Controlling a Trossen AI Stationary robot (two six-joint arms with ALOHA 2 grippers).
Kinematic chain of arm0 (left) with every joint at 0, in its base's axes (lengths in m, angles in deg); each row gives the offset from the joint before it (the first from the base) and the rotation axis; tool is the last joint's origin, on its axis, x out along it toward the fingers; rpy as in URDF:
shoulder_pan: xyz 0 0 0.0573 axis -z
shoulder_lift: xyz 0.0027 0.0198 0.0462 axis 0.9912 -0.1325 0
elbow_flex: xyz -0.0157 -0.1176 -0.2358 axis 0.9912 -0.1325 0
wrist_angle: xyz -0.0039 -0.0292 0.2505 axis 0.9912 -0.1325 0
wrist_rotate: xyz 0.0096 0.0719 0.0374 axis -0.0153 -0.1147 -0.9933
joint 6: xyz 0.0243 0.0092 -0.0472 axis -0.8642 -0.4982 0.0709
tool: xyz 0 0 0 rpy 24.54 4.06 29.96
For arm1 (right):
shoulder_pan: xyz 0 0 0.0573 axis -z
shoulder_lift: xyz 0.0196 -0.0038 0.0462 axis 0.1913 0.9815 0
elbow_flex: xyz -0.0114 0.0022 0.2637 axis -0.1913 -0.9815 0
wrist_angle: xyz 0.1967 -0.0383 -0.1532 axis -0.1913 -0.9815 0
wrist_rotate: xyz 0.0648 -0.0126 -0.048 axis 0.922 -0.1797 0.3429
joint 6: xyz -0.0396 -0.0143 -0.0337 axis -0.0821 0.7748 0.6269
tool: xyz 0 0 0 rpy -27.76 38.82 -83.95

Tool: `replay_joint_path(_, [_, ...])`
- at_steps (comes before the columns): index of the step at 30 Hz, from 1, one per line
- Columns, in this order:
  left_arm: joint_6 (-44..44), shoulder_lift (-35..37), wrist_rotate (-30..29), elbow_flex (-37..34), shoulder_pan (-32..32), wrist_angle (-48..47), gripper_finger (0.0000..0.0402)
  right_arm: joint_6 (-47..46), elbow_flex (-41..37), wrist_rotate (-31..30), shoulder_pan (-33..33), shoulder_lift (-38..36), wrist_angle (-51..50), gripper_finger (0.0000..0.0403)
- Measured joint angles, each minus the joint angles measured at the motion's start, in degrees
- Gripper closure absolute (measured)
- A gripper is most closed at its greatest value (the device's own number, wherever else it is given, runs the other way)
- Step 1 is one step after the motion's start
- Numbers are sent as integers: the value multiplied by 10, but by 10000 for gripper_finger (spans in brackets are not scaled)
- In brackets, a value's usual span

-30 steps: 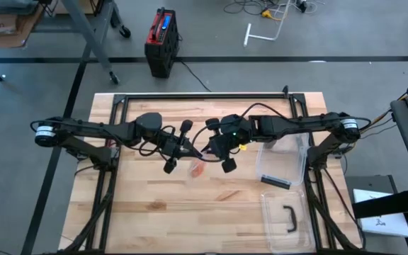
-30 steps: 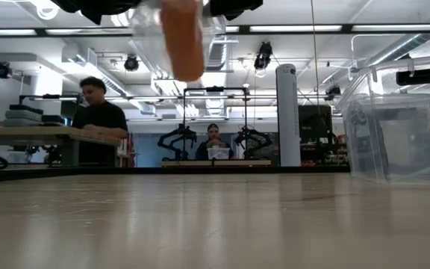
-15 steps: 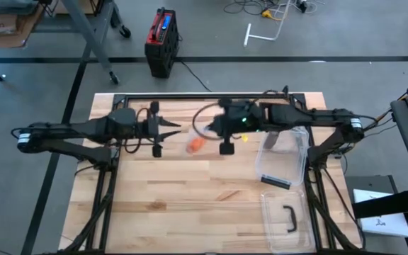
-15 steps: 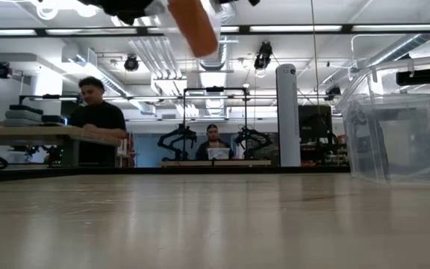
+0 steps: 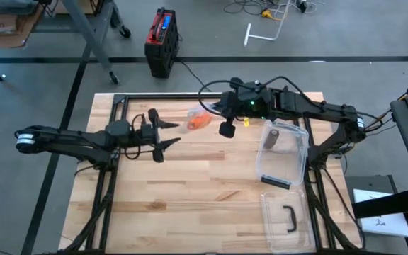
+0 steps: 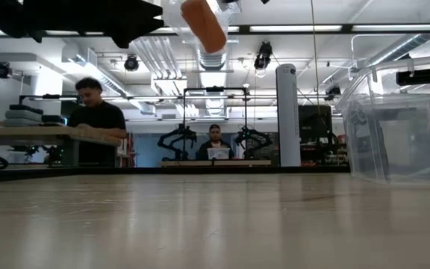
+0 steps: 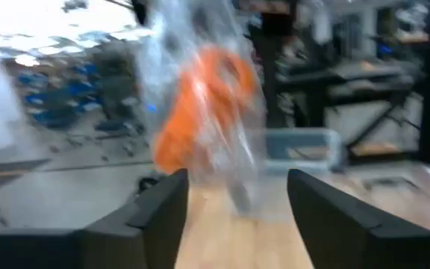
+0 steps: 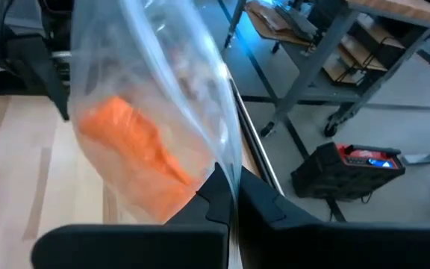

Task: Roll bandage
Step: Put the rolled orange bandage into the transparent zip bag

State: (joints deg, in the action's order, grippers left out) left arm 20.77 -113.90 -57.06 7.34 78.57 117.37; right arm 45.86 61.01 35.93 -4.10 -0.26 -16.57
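An orange bandage roll [image 8: 136, 161] sits inside a clear plastic bag [image 8: 163, 90]. The bag hangs high over the table's far middle [image 5: 197, 120], and in the low view the roll [image 6: 204, 22] shows at the top of the picture. My right gripper [image 8: 230, 196] is shut on the bag. My left gripper [image 5: 167, 134] stands to the bag's left, level and pointing at it, with its fingers open [image 7: 237, 217] and nothing between them. My right gripper pinches the bag's clear plastic edge [image 8: 226, 173] between its two shut fingers. It comes at the bag from the table's right, slanting a little downward. The bag hangs clear of the table, with the roll resting in its lower part.
A clear plastic bin [image 5: 282, 152] stands at the table's right, seen also in the low view [image 6: 402, 119], and its lid with a black handle [image 5: 287, 216] lies nearer the front. People sit at benches beyond the table [image 6: 99, 112].
My left gripper has opened, let go of the bag and drawn back toward the table's left edge. My right gripper has risen and gone toward the far edge, carrying the bag with the roll higher above the table.
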Motion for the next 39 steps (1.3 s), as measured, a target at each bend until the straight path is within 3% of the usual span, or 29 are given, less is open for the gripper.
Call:
replay_joint_path(4, [4,-15,-26,-9,-1,41,147,-1,0,0,0,0,1,403])
replay_joint_path(9, [8,-52,37,21,0,45,126,1,-1,1,3,0,0,403])
replay_joint_path(15, [9,-125,-26,73,-1,42,139,2,-1,0,4,0,-2,403])
replay_joint_path(18, [12,-151,-26,102,-1,20,161,3,-1,0,4,0,-7,403])
replay_joint_path(21, [13,-163,-33,137,0,-66,203,3,-1,1,4,0,-10,403])
replay_joint_path(29, [5,-157,-53,194,-1,-184,386,11,-1,0,4,0,-20,403])
replay_joint_path(34, [-46,-109,-112,276,-1,-304,396,26,-1,0,9,0,-75,403])
replay_joint_path(39, [-55,-100,-116,399,0,-473,400,33,-11,6,9,7,-86,395])
